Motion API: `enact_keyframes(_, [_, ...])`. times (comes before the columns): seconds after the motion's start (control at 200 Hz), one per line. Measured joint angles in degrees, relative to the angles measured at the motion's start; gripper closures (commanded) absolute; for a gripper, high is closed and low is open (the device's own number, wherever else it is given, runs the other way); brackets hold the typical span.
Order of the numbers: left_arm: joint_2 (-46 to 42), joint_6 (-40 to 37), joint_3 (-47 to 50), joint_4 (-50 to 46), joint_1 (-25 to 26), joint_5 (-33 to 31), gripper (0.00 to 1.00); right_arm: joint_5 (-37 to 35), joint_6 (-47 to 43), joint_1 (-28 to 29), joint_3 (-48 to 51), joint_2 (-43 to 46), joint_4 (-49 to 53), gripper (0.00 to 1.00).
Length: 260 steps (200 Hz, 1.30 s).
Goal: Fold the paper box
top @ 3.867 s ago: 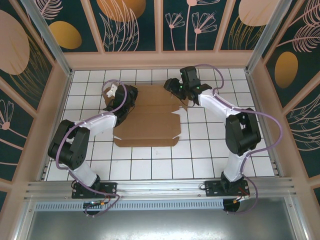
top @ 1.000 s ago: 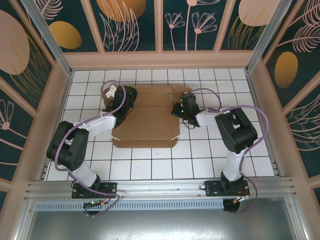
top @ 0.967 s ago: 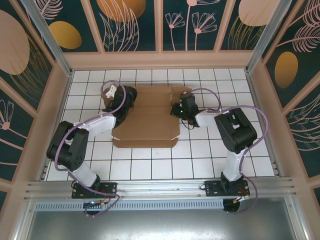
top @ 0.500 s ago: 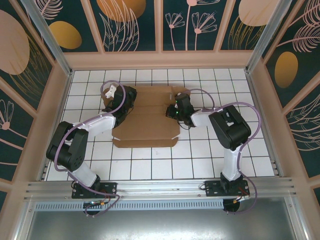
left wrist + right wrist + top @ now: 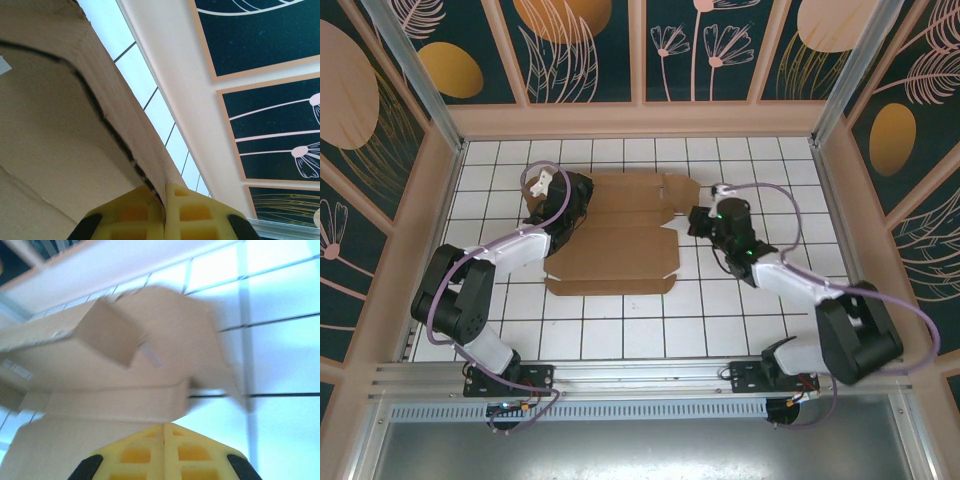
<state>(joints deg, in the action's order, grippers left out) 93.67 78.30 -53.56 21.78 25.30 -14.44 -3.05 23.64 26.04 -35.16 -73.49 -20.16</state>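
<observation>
- Lying on the one white tiled table (image 5: 720, 320), a single paper box (image 5: 620, 235) sits mostly flat and unfolded, with a small flap at its right end tilted up.
- Two grippers flank the box, one at each end.
- Left gripper (image 5: 164, 215), at the box's far left corner: pads clamped together on a cardboard edge.
- Right gripper (image 5: 164, 452), just beside the box's right edge: fingers pressed together, holding nothing.

Brown paper box (image 5: 620, 245) lies opened out, mostly flat, on the white tiled table (image 5: 620, 325). Left gripper (image 5: 572, 203) at box's far-left corner, over the edge. Right gripper (image 5: 696, 222) just at box's right edge, pointing toward it. Right arm's elbow (image 5: 855, 340) well off box's near-right. Dark patterned walls (image 5: 580, 50) beyond box's far side.
</observation>
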Motion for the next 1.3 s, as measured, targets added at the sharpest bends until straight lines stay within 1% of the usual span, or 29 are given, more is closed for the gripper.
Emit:
enact_keyframes(0.065, [0.0,0.0,0.0,0.0,0.0,0.0,1.0,-4.1,-0.5,-3.1,2.3,3.8,-0.3,0.95])
enact_keyframes(0.135, [-0.2,0.0,0.0,-0.2,0.0,0.0,1.0,-7.4,-0.8,-7.1,2.9,4.9,-1.2,0.93])
enact_keyframes(0.195, [-0.4,0.0,0.0,-0.5,0.0,0.0,1.0,-9.2,-2.1,-10.3,2.9,3.3,-3.4,0.93])
enact_keyframes(0.26, [-0.6,0.0,0.1,-0.8,0.0,0.0,1.0,-9.3,-4.6,-12.3,2.6,-0.4,-6.3,0.93])
enact_keyframes(0.355, [-0.8,0.0,0.1,-1.1,0.0,0.0,1.0,-5.6,-9.8,-13.4,0.4,-8.3,-7.9,0.93])
enact_keyframes(0.46, [-0.9,0.0,0.3,-1.1,0.0,0.0,1.0,1.6,-15.7,-13.3,-3.8,-16.1,-7.9,0.92])
enact_keyframes(0.535, [-1.0,0.0,0.5,-1.0,0.0,0.1,1.0,5.7,-19.2,-13.2,-6.6,-19.3,-7.9,0.91])
enact_keyframes(0.611, [-1.1,0.0,0.7,-1.0,0.0,0.3,1.0,8.8,-22.3,-12.7,-8.5,-20.7,-7.9,0.9])
enact_keyframes(0.686, [-1.2,0.0,0.7,-1.0,0.0,0.3,1.0,10.6,-25.0,-11.9,-10.8,-21.9,-7.6,0.91])
enact_keyframes(0.796, [-1.2,0.0,0.7,-1.0,0.0,0.3,1.0,11.1,-27.8,-10.8,-14.0,-23.2,-6.5,0.94])
enact_keyframes(0.956, [-1.6,0.0,0.9,-1.0,0.0,0.4,1.0,10.7,-29.4,-11.8,-14.3,-23.1,-6.5,0.95])
enact_keyframes(1.051, [-1.6,0.0,1.0,-1.0,0.0,0.4,1.0,11.2,-30.4,-12.5,-17.8,-25.3,-4.2,0.95])
enact_keyframes(1.181, [-1.6,0.0,1.0,-1.0,0.0,0.4,1.0,15.0,-31.3,-12.5,-24.5,-30.6,0.4,0.94])
enact_keyframes(1.301, [-1.6,0.0,1.0,-1.0,0.0,0.5,1.0,18.4,-31.9,-11.8,-25.7,-32.3,3.8,0.94])
